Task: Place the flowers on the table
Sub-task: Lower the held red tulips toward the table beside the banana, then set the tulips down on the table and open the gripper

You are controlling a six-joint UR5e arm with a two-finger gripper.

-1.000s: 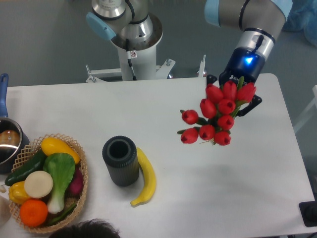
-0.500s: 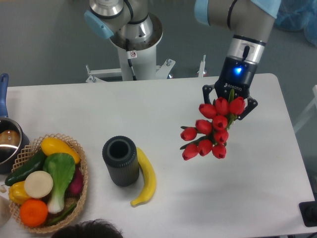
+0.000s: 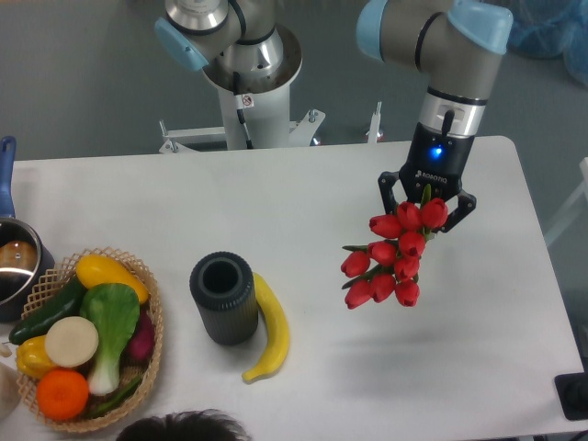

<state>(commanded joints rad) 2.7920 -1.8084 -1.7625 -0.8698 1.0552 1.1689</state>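
The flowers [image 3: 392, 256] are a bunch of red tulip buds with thin green stems, hanging buds-down toward the lower left. My gripper [image 3: 426, 200] is shut on the stems, which are mostly hidden between its fingers. The bunch hangs above the right half of the white table [image 3: 303, 207]; I cannot tell whether the lowest buds touch the tabletop.
A dark cylindrical vase [image 3: 223, 298] stands left of centre with a banana [image 3: 269, 327] beside it. A wicker basket [image 3: 151, 342] of vegetables and fruit sits at the front left. A pot [image 3: 13, 262] is at the left edge. A person's head [image 3: 179, 427] shows at the bottom edge.
My gripper has moved toward the front of the table and lowered with the flowers in it. The bunch now hangs more steeply down.
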